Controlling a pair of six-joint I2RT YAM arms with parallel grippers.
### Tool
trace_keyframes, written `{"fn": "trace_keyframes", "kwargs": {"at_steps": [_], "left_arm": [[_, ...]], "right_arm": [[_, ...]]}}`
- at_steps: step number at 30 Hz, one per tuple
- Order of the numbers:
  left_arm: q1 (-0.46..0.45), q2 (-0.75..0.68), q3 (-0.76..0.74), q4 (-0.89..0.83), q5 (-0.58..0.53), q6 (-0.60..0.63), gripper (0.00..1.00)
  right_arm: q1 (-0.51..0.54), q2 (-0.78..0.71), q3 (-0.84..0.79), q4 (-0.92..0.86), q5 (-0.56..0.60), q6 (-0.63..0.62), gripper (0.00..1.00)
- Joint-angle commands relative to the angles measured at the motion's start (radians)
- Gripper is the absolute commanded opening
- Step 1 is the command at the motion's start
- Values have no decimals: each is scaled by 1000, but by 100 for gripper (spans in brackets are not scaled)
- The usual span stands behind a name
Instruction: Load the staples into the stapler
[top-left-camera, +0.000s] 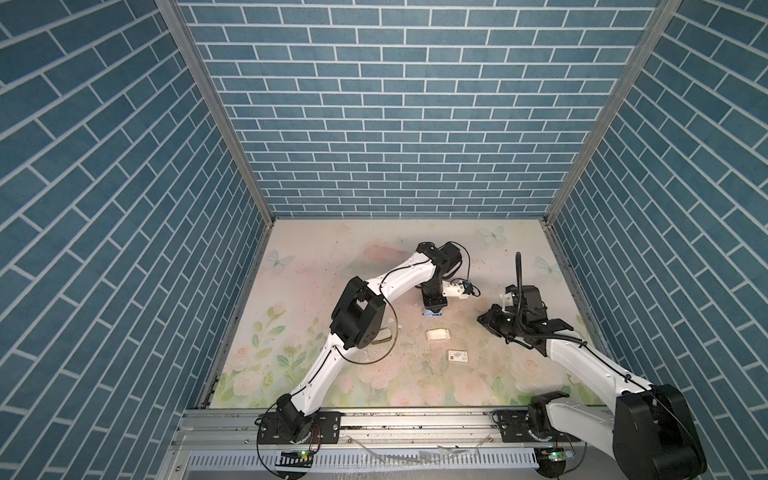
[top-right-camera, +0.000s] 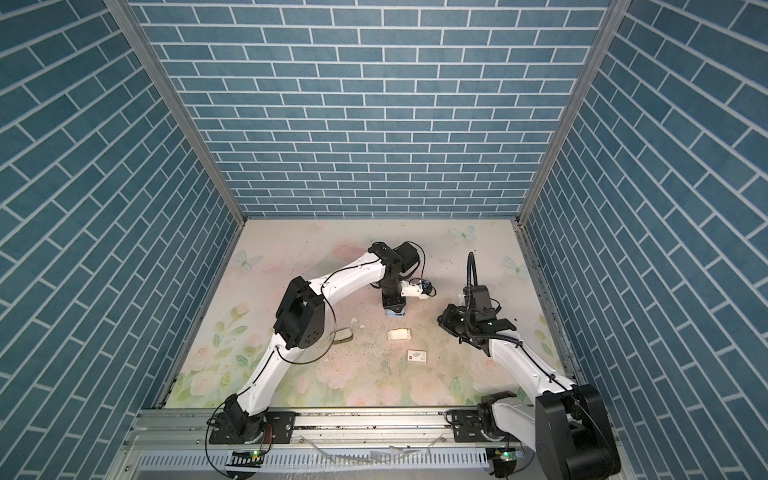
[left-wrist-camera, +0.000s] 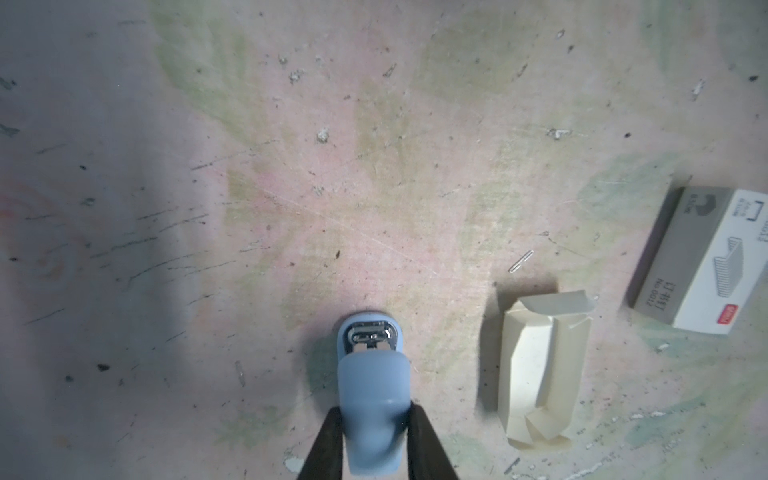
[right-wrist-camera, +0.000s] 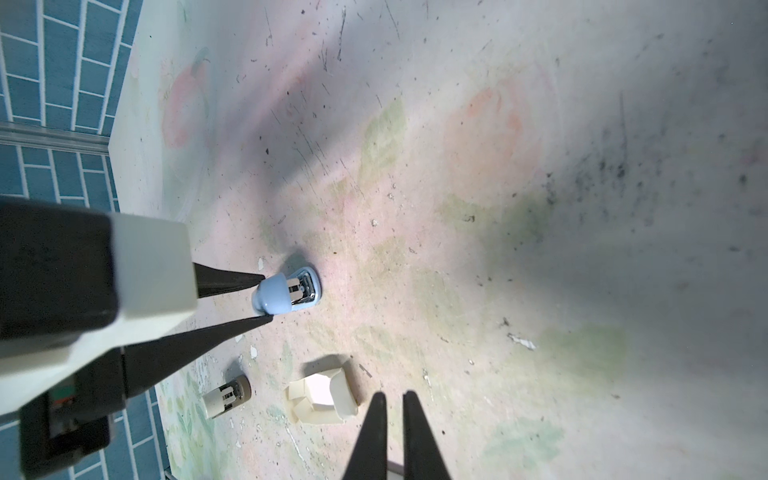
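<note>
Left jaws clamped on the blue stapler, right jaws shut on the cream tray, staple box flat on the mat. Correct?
No. The jaws of the right gripper are shut on nothing; the cream tray lies free on the mat, clear of them, as the right wrist view shows. The rest holds: the left gripper clamps the blue stapler, and the staple box lies flat on the mat.

Stapler (left-wrist-camera: 371, 399): pale blue plastic shell, smooth, matt. Its anvil plate (left-wrist-camera: 370, 334): bright chromed metal, glossy. Cream tray (left-wrist-camera: 540, 370): thin folded card, matt, creased. Staple box (left-wrist-camera: 702, 266): printed card, dull. Tabletop (left-wrist-camera: 291, 166): floral print, matt, scuffed, scratched, speckled with grit.
</note>
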Motion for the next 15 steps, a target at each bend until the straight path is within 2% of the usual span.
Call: {"fn": "trace_keyframes", "kwargs": {"at_steps": [1, 15], "left_arm": [[-3, -33, -20, -12, 1, -6, 23], [-1, -77, -57, 21, 1, -12, 37]], "right_arm": [[-2, -2, -13, -3, 20, 13, 11], [-3, 20, 21, -7, 39, -16, 14]]}}
